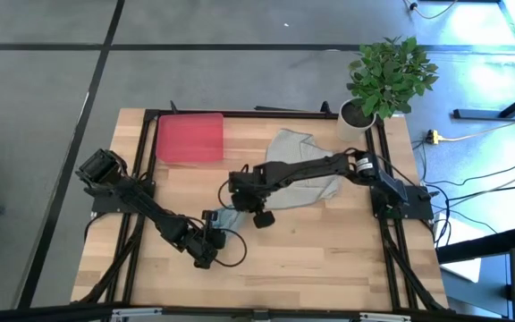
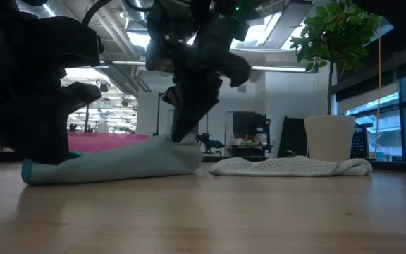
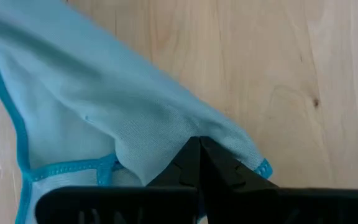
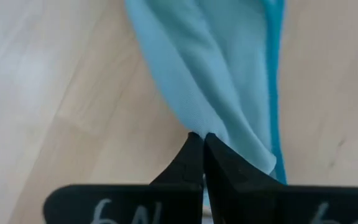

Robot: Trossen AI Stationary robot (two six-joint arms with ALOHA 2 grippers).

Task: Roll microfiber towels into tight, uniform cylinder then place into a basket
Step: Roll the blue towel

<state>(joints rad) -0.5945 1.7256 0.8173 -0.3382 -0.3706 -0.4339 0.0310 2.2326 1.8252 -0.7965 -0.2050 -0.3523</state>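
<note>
Your left tool (image 1: 211,240) and right tool (image 1: 237,199) both sit clamped on the blue towel (image 1: 224,217) mid-surface, seen from above; the grey towel (image 1: 298,161) lies loose, unrolled, and the basket (image 1: 189,139) holds nothing. At surface level, the blue towel (image 2: 111,164) looks bunched, hardly a cylinder. Each wrist view shows pinched fingers gripping blue cloth (image 3: 104,130) (image 4: 229,93). You've barely started, I'd judge.

Grey floor (image 1: 240,80) lying around the wooden table (image 1: 311,259); potted plant (image 1: 387,76) standing at its corner; windows (image 2: 400,113) admitting daylight.
</note>
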